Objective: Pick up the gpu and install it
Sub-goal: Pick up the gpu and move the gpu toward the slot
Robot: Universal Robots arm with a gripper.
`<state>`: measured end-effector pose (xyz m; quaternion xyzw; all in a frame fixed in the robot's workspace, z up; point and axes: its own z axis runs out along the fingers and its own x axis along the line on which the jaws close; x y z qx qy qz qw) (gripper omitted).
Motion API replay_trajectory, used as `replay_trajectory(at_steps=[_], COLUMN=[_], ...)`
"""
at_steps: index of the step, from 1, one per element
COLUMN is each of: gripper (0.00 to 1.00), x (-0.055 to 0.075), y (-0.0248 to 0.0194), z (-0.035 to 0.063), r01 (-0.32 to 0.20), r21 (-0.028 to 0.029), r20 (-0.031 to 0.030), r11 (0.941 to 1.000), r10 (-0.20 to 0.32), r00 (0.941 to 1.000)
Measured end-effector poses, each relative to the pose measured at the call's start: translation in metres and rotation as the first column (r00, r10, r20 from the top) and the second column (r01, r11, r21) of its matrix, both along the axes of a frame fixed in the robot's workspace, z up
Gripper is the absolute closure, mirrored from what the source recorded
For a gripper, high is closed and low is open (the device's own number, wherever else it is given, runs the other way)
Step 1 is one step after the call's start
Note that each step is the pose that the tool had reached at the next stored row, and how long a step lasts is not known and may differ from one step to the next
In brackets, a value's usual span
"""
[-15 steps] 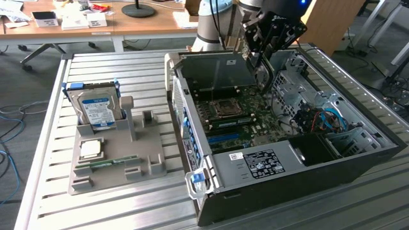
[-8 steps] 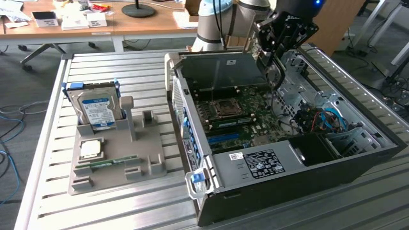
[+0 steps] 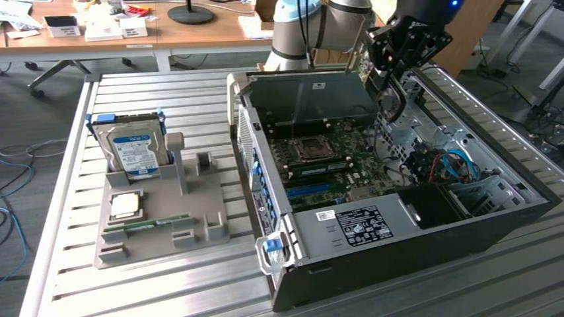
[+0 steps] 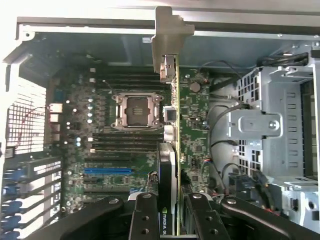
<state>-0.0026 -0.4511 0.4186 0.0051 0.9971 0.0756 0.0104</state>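
My gripper is shut on the gpu, a green card seen edge-on with its black fan face between the two black fingers. Its silver end bracket points toward the case's rear wall. The card hangs above the motherboard, over the area beside the CPU socket, with the blue slot off to one side. In the exterior view the gripper hovers over the far end of the open computer case, with the gpu hanging below it.
A grey holder on the slatted table at the exterior view's left carries a hard drive, a processor chip and a memory stick. Inside the case stand a drive cage and loose cables. Desks stand behind.
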Motion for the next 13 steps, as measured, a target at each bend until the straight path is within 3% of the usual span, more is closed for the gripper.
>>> replay_trajectory(at_steps=[13], gripper=[0.73], x=[0.03], y=[0.0], z=[0.0], r01=[0.0], r21=[0.0], r20=[-0.0001], r11=[1.0], r10=[0.0], r00=[1.0])
